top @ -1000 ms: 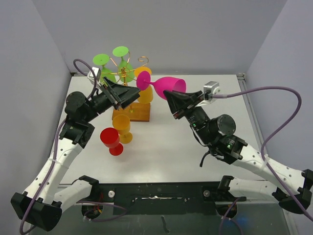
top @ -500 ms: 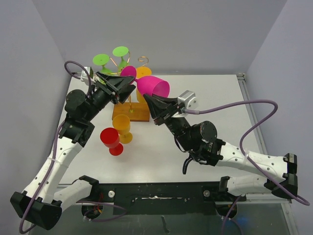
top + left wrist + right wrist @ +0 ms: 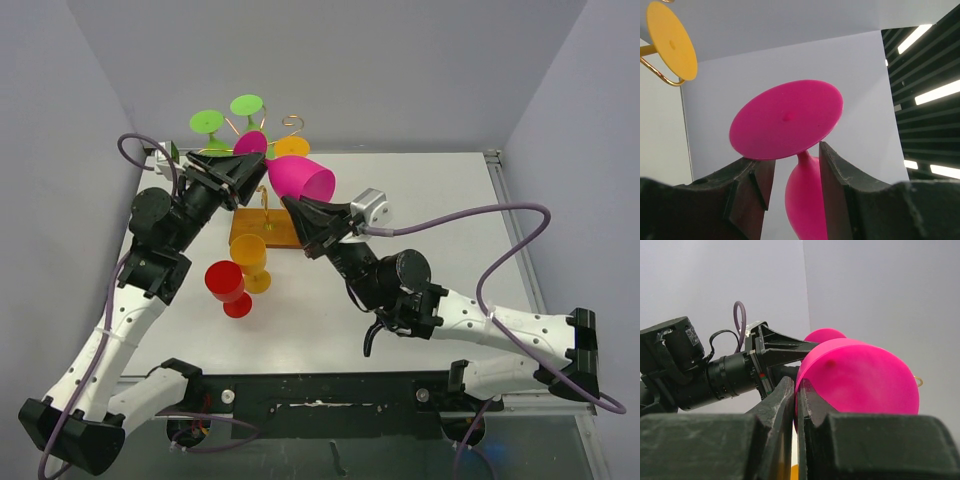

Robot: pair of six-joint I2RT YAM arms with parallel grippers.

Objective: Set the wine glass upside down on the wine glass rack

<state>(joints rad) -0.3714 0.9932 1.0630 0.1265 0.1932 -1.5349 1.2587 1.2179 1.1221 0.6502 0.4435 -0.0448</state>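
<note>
While right fingers point(image 3: 782, 407) pinch pink wine glass point(image 3: 300, 179) rim, left fingers point(image 3: 840, 176) stand parted astride its stem.

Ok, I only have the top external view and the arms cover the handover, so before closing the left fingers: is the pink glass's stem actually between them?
Observer: Yes. On the left wrist view the stem of the pink wine glass runs between the fingers of the left gripper, a gap on each side.
Operator: And the right hold?
Observer: The right gripper pinches the bowl's rim between its shut fingers.
Operator: Anything near the foot?
Observer: An orange foot hangs on a gold hook of the wine glass rack, up-left, apart.
</note>
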